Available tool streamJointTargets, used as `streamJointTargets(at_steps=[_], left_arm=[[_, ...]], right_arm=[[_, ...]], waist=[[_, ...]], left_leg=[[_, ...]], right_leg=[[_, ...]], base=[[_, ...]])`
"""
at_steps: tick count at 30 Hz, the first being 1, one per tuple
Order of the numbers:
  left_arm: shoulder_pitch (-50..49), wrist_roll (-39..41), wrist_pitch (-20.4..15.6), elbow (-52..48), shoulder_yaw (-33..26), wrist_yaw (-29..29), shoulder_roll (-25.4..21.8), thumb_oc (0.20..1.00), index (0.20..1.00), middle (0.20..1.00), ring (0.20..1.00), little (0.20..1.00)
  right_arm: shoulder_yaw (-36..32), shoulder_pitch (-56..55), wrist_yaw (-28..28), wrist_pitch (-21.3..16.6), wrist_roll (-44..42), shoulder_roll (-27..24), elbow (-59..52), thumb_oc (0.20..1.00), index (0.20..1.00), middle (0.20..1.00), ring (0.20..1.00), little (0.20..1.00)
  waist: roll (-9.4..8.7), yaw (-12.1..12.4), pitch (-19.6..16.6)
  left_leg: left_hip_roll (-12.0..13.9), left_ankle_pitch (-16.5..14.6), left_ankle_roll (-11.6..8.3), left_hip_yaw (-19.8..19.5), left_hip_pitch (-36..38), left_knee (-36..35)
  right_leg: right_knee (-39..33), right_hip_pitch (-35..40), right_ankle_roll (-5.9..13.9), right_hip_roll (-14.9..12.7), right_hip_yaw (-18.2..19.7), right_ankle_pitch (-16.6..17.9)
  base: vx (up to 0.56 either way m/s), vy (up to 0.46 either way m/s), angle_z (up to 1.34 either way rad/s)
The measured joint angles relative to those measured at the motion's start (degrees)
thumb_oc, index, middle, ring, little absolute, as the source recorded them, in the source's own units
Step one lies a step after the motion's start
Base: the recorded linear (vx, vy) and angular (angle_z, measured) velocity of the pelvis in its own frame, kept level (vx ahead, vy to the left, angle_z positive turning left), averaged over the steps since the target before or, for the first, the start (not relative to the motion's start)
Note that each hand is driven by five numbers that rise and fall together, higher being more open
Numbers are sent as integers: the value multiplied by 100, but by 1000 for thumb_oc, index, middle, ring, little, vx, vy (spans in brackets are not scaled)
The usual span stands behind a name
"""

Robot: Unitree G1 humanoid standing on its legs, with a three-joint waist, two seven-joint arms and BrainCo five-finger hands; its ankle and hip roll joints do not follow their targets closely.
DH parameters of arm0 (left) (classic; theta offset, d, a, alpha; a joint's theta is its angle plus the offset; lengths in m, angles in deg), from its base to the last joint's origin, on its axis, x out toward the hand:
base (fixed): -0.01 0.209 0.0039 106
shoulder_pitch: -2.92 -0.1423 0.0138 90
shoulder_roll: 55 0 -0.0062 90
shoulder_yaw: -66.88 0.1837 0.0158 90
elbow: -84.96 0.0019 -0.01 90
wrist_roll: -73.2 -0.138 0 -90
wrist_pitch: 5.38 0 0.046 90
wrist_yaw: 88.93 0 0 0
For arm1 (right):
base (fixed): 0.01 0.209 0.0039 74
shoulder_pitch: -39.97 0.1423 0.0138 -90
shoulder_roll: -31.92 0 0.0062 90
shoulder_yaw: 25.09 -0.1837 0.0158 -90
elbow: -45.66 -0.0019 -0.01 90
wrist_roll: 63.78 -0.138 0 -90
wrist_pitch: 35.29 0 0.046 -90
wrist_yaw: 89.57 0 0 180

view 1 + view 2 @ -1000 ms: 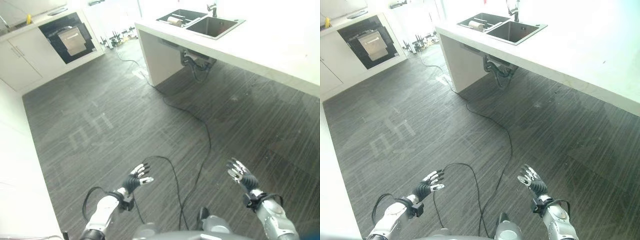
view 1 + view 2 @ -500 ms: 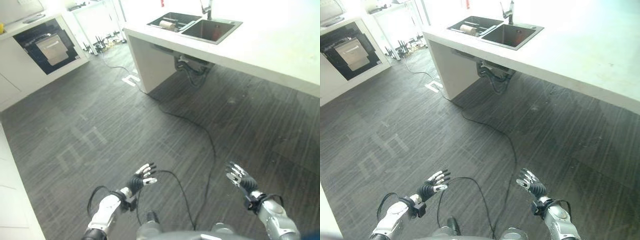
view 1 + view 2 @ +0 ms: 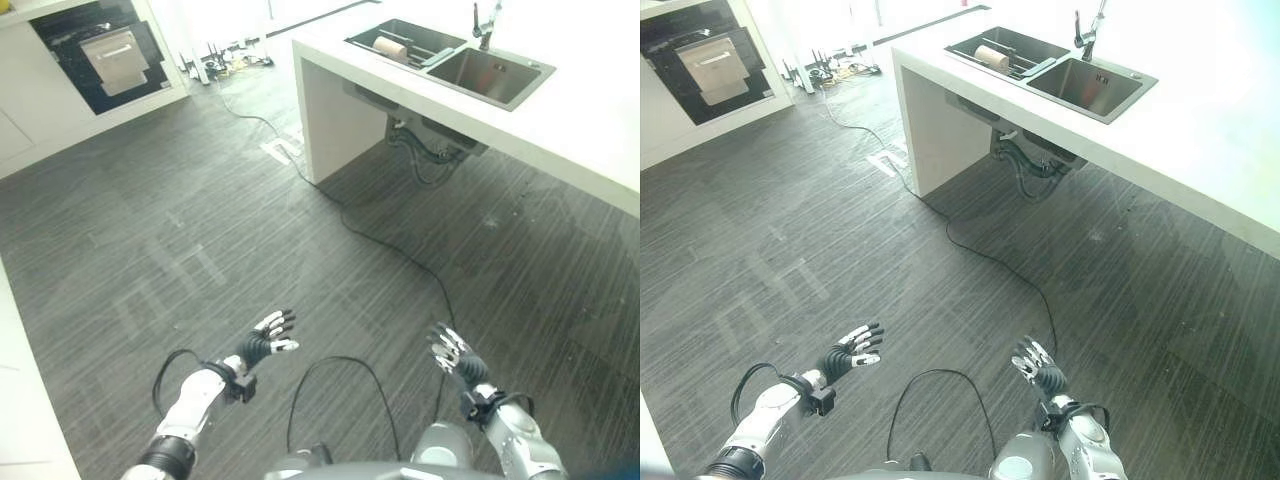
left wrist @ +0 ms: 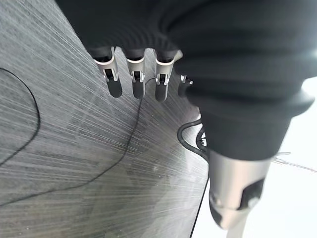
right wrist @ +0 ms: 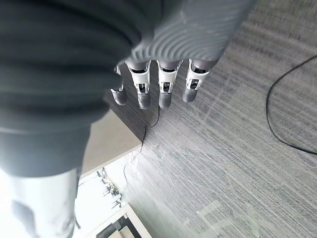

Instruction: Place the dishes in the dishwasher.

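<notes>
My left hand (image 3: 262, 346) and right hand (image 3: 455, 357) hang over the dark wood floor (image 3: 200, 250), fingers straight, holding nothing. I should walk up to the white desk (image 3: 1200, 110) slowly and step over the cable. The dishes sit in the sink rack (image 3: 1002, 52). The dishwasher (image 3: 112, 58) waits closed, far away.

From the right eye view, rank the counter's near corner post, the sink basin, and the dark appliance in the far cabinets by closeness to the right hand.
Measured from the right hand, low and right of centre:
1. Counter's corner post, ahead and to the left of the hand.
2. Sink basin, farther ahead on the counter, slightly right.
3. Dark appliance, far across the floor, at the upper left.
</notes>
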Motion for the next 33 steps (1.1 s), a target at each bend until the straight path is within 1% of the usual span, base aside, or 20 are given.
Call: streamJointTargets(at_steps=[1,2,4,6,7,8,10,13,14,18,19,20,21,22,25,27,28,31,32,33], left_arm=[[2,-1,90,-67,0,28,43,1000,1000,1000,1000,1000],[27,-7,123,-78,0,72,134,1000,1000,1000,1000,1000],[-56,-16,143,-70,36,80,318,1000,1000,1000,1000,1000],[-511,-21,104,-93,76,65,328,1000,1000,1000,1000,1000],[-545,-22,103,-80,74,67,320,1000,1000,1000,1000,1000],[-530,-22,104,-56,80,92,396,1000,1000,1000,1000,1000],[-422,-15,38,-11,117,94,495,1000,1000,1000,1000,1000],[-434,-19,-90,-3,104,76,524,1000,1000,1000,1000,1000],[-395,-19,-133,-6,104,76,526,1000,1000,1000,1000,1000],[-243,-9,-223,50,66,92,523,1000,1000,1000,1000,1000],[-241,-7,-228,82,37,94,498,1000,1000,1000,1000,1000],[-211,-7,-220,105,31,96,538,1000,1000,1000,1000,1000],[-226,-7,-224,92,37,88,557,1000,1000,1000,1000,1000],[-291,-8,-223,70,69,80,558,1000,1000,1000,1000,1000],[-260,-2,-222,-30,86,131,552,1000,1000,1000,1000,1000],[-227,0,-230,-140,84,169,536,1000,1000,1000,1000,1000],[-227,1,-249,-152,69,192,535,1000,1000,1000,1000,1000],[-388,0,-248,-110,65,209,542,1000,1000,1000,1000,1000],[-424,-1,-244,-111,63,184,596,1000,1000,1000,1000,1000],[-478,0,-251,-134,64,180,686,1000,1000,1000,1000,1000]], right_arm=[[-26,-42,-8,0,-1,-61,-83,1000,1000,1000,1000,1000],[-20,-36,-35,-7,-3,-134,-80,1000,1000,1000,1000,1000],[-198,-202,-75,-5,-2,-118,-18,1000,1000,1000,1000,1000],[-213,-235,-95,-23,-3,-143,14,1000,1000,1000,1000,1000],[-211,-252,-115,-41,-5,-156,12,1000,1000,1000,1000,1000],[-211,-127,-106,-50,-7,-240,157,1000,1000,1000,1000,1000],[-186,-59,-79,-45,-7,-334,201,1000,1000,1000,1000,1000],[-201,102,-46,-62,-7,-412,11,1000,1000,1000,1000,1000],[-201,105,-47,-63,-5,-446,-84,1000,1000,1000,1000,1000],[-140,131,-127,-51,12,-479,-82,1000,1000,1000,1000,1000],[-124,120,-172,-51,64,-448,-69,1000,1000,1000,1000,1000],[-137,114,-171,-38,122,-449,-23,1000,1000,1000,1000,1000],[-140,114,-170,-30,128,-456,2,1000,1000,1000,1000,1000],[-124,175,-174,-28,126,-438,98,1000,1000,1000,1000,1000],[46,177,-184,-12,175,-541,127,1000,1000,1000,1000,1000],[92,113,-183,25,220,-533,128,1000,1000,1000,1000,1000],[113,114,-182,98,220,-531,133,1000,1000,1000,1000,1000],[215,118,-206,131,228,-540,155,1000,1000,1000,1000,1000],[225,-79,-255,126,229,-638,146,1000,1000,1000,1000,1000],[233,-142,-268,121,230,-807,169,1000,1000,1000,1000,1000]], waist=[[-28,-98,7],[-178,-125,59],[-349,-211,151],[-247,-189,79],[-302,-176,40],[-66,-156,105],[86,-163,99],[223,-148,48],[230,-149,31],[84,-201,-93],[1,-165,-162],[-34,-161,-167],[-61,-92,-160],[-174,51,-153],[-115,-4,-159],[-120,-1,-162],[-102,50,-161],[-105,216,-174],[-119,132,-157],[125,82,-188]], left_leg=[[-15,-146,-1,-13,64,-3],[-181,-329,6,-6,212,-5],[-257,-684,-172,-247,432,149],[13,-982,-551,-316,864,206],[48,-1040,-639,-388,945,222],[305,-1177,-794,-526,923,513],[453,-1306,-732,-836,734,1063],[431,-1276,-689,-651,690,1381],[468,-1163,-763,-686,688,1407],[621,-427,-1831,-1266,322,2481],[655,-82,-1845,-1336,-205,3572],[728,657,-1859,-1462,-827,4609],[734,505,-1869,-1435,-1116,5050],[496,-254,-1374,-1204,-1413,4427],[430,-176,-843,-573,-1653,2154],[503,153,-876,-581,-1772,1386],[649,415,-953,-838,-1749,864],[1332,783,-1117,-1033,-1746,279],[1486,817,-945,-335,-1437,344],[1430,1183,-767,-349,-1154,309]], right_leg=[[-1114,-72,-63,292,-358,-62],[-2307,-348,-12,306,-427,305],[-3327,-726,197,63,-449,594],[-2358,-604,84,146,-555,453],[-2397,-449,-83,184,-608,488],[-2054,-446,-267,345,-580,572],[-1573,-433,-915,568,-329,211],[-1443,-275,-1324,825,-340,64],[-1420,-251,-1343,870,-378,52],[-1281,21,-1384,882,-763,-265],[-1487,183,-1674,907,-763,-574],[-1782,374,-1685,975,-741,-563],[-1996,521,-1744,1011,-671,-437],[-2507,902,-1653,1047,-476,-136],[-3036,1510,-1590,1255,-434,-121],[-3314,1826,-1476,1338,-363,-196],[-3454,1918,-1457,1432,-287,-173],[-3481,2034,-1367,1446,54,-192],[-3445,2395,-857,1113,-18,-377],[-3310,2509,-560,1082,-14,-557]], base=[[292,-161,-2],[615,-334,3],[707,-356,36],[418,-237,38],[409,-262,41],[409,-262,56],[375,-273,42],[230,-191,-12],[233,-201,-8],[241,-218,-8],[186,-126,-23],[142,-18,-29],[167,38,-71],[190,93,-85],[235,98,-60],[275,131,-31],[254,168,-29],[359,261,-48],[388,358,-10],[417,436,16]])
